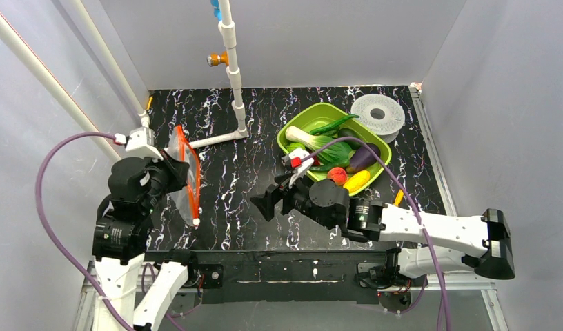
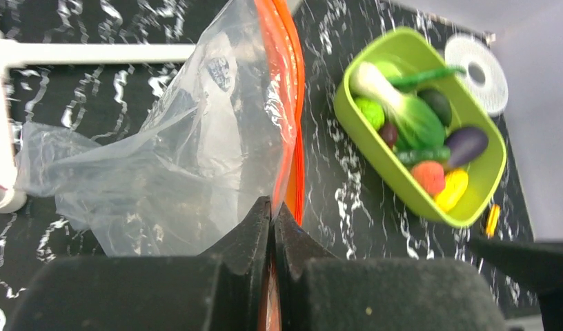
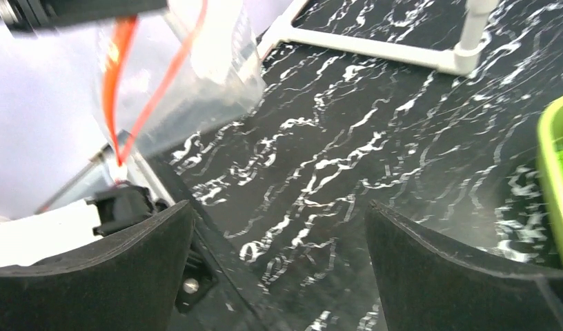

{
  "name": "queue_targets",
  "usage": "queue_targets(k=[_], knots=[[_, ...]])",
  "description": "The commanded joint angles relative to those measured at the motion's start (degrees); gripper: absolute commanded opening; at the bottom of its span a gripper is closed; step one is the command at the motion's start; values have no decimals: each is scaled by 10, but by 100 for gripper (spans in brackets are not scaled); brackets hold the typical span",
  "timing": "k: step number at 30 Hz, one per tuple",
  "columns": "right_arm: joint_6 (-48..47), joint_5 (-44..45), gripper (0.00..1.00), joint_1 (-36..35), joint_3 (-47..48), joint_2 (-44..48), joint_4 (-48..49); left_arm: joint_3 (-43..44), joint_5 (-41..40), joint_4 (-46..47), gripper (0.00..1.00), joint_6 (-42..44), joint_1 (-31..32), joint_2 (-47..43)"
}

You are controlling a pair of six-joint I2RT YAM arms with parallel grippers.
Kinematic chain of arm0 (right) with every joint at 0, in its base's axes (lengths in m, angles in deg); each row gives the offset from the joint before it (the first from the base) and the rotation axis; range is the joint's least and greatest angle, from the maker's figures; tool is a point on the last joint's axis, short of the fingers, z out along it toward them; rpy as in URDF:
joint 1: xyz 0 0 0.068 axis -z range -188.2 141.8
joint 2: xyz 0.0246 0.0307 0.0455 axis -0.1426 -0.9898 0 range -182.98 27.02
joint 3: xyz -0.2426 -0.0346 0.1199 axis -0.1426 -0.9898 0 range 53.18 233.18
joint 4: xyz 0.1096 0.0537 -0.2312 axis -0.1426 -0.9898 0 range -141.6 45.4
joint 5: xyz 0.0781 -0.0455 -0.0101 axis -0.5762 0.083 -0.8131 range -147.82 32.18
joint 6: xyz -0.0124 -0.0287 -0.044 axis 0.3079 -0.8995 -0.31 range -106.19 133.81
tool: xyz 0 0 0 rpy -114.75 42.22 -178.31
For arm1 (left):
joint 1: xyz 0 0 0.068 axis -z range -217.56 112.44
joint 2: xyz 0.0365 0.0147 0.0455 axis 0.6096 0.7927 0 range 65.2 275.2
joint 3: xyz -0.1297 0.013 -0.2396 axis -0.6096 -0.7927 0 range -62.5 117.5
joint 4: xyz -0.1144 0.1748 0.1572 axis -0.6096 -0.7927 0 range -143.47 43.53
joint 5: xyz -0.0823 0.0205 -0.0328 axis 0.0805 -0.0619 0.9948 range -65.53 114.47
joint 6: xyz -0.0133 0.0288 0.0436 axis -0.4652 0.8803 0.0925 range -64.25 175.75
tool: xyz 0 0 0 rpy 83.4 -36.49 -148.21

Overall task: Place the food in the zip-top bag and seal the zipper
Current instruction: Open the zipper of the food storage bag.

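The clear zip-top bag (image 1: 184, 172) hangs at the left of the table, held up by my left gripper (image 1: 170, 167), which is shut on one side of its red-orange zipper strip (image 2: 292, 131). The bag (image 2: 161, 158) looks empty and its mouth is open (image 3: 137, 83). The food sits in the lime-green tray (image 1: 301, 118): bok choy (image 1: 323, 145), purple eggplant (image 1: 361, 157), yellow fruit (image 1: 357, 181), red-orange fruit (image 1: 337, 175), long green pepper (image 1: 332, 125). My right gripper (image 1: 270, 203) is open and empty above the table's middle, between bag and tray, its fingers (image 3: 99, 276) wide apart.
A white perforated disc (image 1: 377, 113) lies behind the tray. A white pipe frame (image 1: 232, 89) stands at the back centre, with a bar along the table (image 3: 375, 49). A small orange-handled tool (image 1: 398, 198) lies right of the tray. Grey walls enclose the table.
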Motion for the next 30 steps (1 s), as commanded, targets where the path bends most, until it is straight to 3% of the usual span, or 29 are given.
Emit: queue_targets(k=[1,5,10,12,14,20,25,30], knots=[[111,-20,98,3,58,-65,44,-78,115,11,0,44,-2,-4],[156,-35,98,24,98,-124,17,-148,175,32,0,1,-2,-15],[281,-204,95,108,63,-170,34,-214,210,64,0,-13,-2,-21],[304,-279,86,136,47,-187,69,-231,230,85,0,-17,-2,-19],[307,-317,82,144,45,-202,88,-243,250,106,0,-21,-2,-12],[290,-321,82,143,53,-214,72,-255,279,139,0,-11,-2,19],[295,-326,68,141,64,-237,65,-262,284,153,0,3,-2,21],[293,-300,67,128,94,-265,38,-277,299,172,0,0,-2,4]])
